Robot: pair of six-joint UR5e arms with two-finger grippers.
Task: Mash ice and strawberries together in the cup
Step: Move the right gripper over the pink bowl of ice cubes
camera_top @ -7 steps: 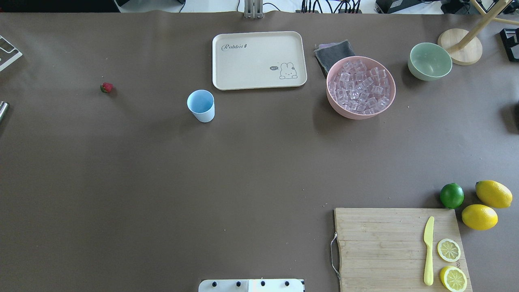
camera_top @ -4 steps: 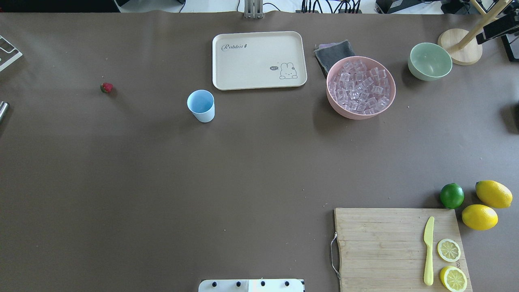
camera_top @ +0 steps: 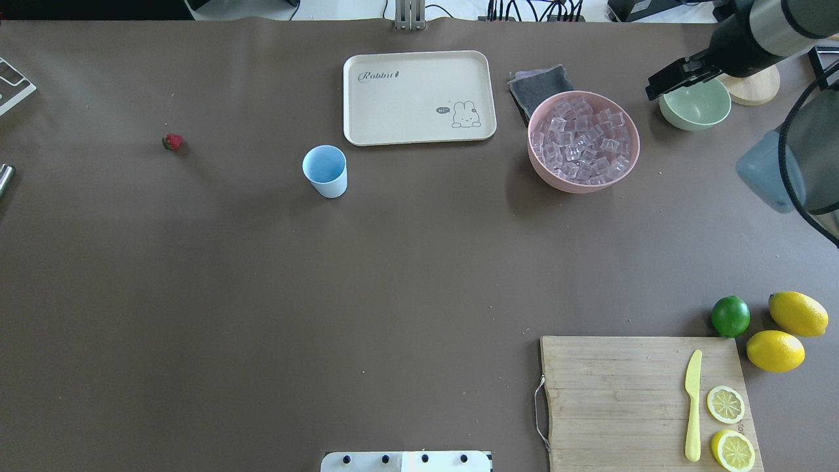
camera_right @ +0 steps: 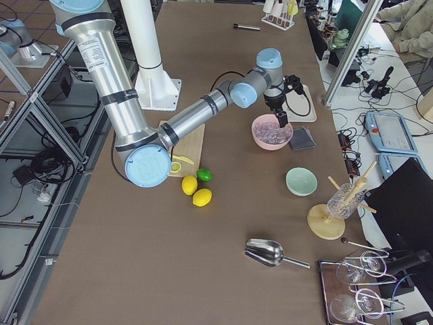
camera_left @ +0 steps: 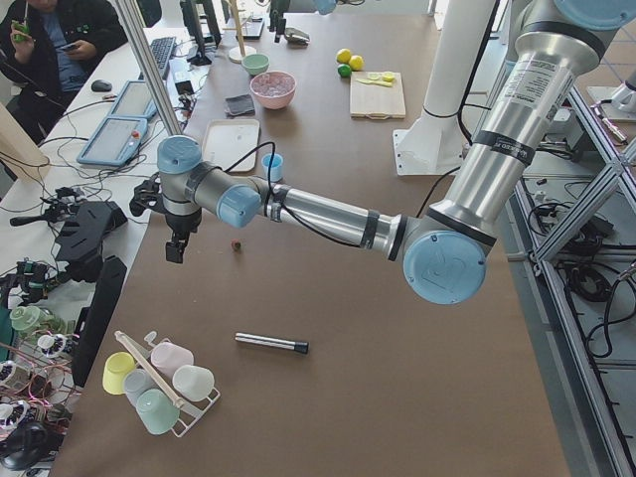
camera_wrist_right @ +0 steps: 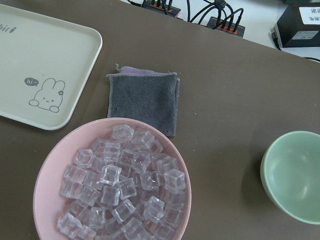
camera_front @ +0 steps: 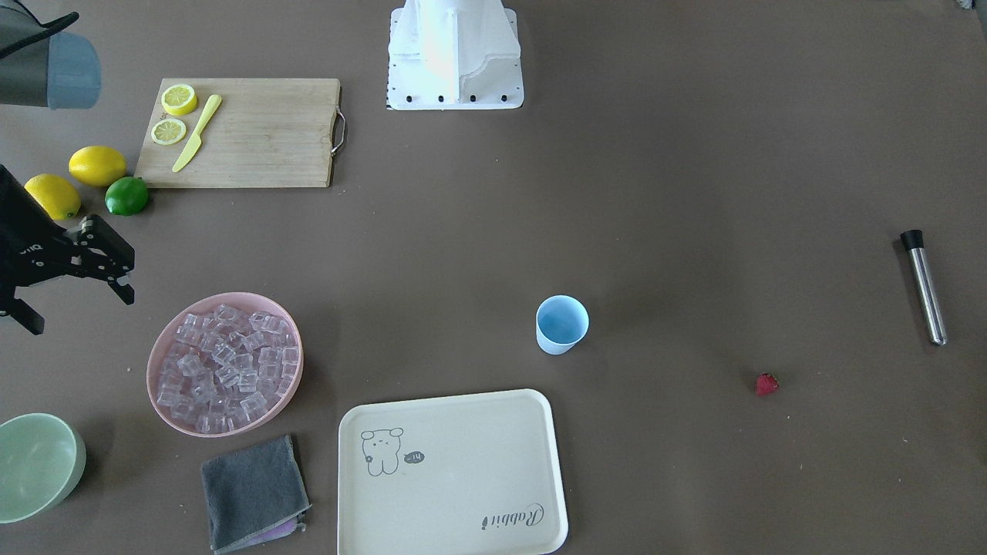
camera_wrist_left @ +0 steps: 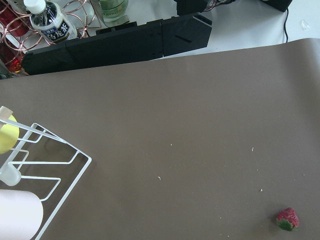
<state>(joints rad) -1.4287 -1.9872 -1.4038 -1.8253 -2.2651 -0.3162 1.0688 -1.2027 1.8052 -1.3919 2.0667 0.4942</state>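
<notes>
Barely begun: cup [camera_top: 324,169] upright, empty. Strawberry [camera_top: 172,141] well off toward the robot's left of it, ice [camera_top: 582,139] toward the right, heaped in a pink bowl [camera_top: 577,185]. Right gripper [camera_front: 81,308] wide open, holding nothing; left gripper [camera_left: 176,241]: opening impossible to tell. Loading, mashing all ahead.

Overhead opposite front view, both showing cup [camera_top: 324,170]

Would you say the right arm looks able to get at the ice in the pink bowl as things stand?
Probably yes. The right gripper hangs open close by the pink bowl, the ice lies uncovered in it, and nothing stands between them.
</notes>
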